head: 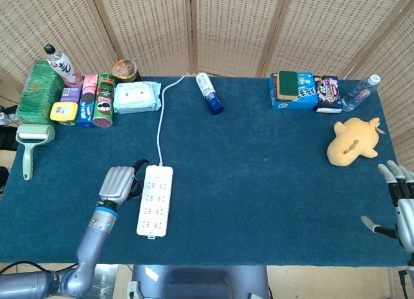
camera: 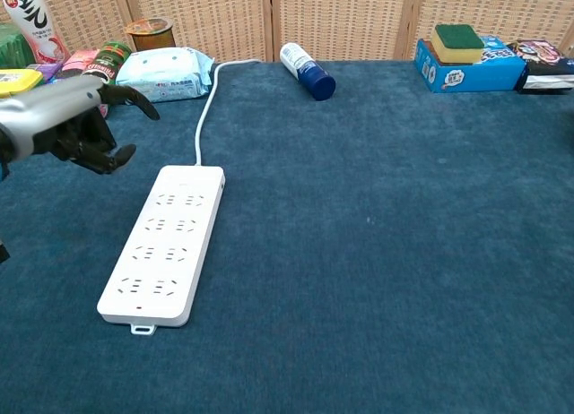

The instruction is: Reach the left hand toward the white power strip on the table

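Power strip (head: 154,200) lies flat near front-left of table (head: 272,202), cord running back. Left hand (head: 117,183) hovers just beside strip's left edge, fingers loosely curled, holding nothing. Right hand (head: 398,202) spread, empty, far right. Best: lower left hand rightward onto strip, avoid cord.

Left hand (camera: 76,118), seemingly empty, hovers apart from white power strip (camera: 166,244).

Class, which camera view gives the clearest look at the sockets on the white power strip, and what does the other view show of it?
The chest view: the white power strip lies close and large, so each socket row is plain. The head view shows the whole power strip from above with its cable, but small, beside the left hand.
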### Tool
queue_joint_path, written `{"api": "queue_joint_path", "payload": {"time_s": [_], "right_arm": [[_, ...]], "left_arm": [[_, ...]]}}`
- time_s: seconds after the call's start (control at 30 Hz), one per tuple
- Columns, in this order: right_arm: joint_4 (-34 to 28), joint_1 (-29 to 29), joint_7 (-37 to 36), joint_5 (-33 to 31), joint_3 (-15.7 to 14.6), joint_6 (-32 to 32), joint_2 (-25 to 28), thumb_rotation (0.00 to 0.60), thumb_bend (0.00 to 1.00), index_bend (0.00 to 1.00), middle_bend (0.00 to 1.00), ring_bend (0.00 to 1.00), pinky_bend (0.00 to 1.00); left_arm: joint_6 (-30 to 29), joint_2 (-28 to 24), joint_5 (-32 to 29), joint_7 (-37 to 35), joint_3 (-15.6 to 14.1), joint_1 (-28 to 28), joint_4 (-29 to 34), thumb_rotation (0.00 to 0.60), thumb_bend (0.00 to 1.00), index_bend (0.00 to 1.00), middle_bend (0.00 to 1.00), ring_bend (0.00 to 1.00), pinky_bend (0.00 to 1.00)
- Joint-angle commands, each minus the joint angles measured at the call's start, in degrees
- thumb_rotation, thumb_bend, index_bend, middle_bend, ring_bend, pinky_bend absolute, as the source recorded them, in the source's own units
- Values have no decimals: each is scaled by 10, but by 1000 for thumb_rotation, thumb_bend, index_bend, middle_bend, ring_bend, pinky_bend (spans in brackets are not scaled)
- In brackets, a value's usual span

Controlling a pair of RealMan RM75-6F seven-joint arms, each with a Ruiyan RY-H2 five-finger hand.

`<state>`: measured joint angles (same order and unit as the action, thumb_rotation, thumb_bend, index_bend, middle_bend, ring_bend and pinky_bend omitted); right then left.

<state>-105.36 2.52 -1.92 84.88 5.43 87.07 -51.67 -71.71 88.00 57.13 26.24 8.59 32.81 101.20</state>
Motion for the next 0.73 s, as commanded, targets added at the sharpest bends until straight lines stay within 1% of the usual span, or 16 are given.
{"api": "queue_joint_path", "payload": {"time_s": [0.03,0.07,0.1,0.13,0.17,0.2,0.23,0.3,0.33,0.57,0.73], "right_arm": [[-1,0,0,1,0,1,0,600,0,0,11,0,0],[-2,-1,1,2,-1,2,0,600,0,0,11,0,0],[-2,-1,1,2,-1,2,0,600,0,0,11,0,0],[-3,-1,2,3,-1,3,0,600,0,0,11,0,0],[-4,-2,3,4,-1,4,0,600,0,0,11,0,0],[-5,-2,5,5,-2,4,0,600,0,0,11,0,0],[-5,-2,7,6,-2,5,0,600,0,0,11,0,0],[-7,-2,13,8,-3,5,-1,600,0,0,11,0,0],[-8,-2,16,9,-3,6,-2,600,0,0,11,0,0],[-14,-8,27,14,-3,19,-3,600,0,0,11,0,0],[-18,-13,33,18,-4,30,-3,600,0,0,11,0,0]], "left_arm": [[-48,-70,102,-64,-41,-49,22,600,383,65,646,622,678],[-53,-91,118,-77,-52,-60,28,600,352,29,489,484,597],[-60,-106,129,-85,-60,-70,31,600,306,1,266,295,481],[-65,-117,138,-93,-65,-77,33,600,280,0,151,194,408],[-81,-139,152,-104,-77,-94,35,600,245,0,42,85,306],[-91,-155,162,-113,-86,-106,39,600,221,0,4,29,221],[-102,-170,168,-120,-95,-120,42,600,205,0,0,4,155],[-121,-198,180,-136,-110,-144,49,600,194,0,0,0,97],[-134,-208,185,-142,-116,-157,51,600,192,0,0,0,87],[-227,-233,242,-163,-140,-232,49,600,192,0,0,0,68],[-226,-248,264,-194,-146,-250,42,600,192,0,0,0,68]]}}
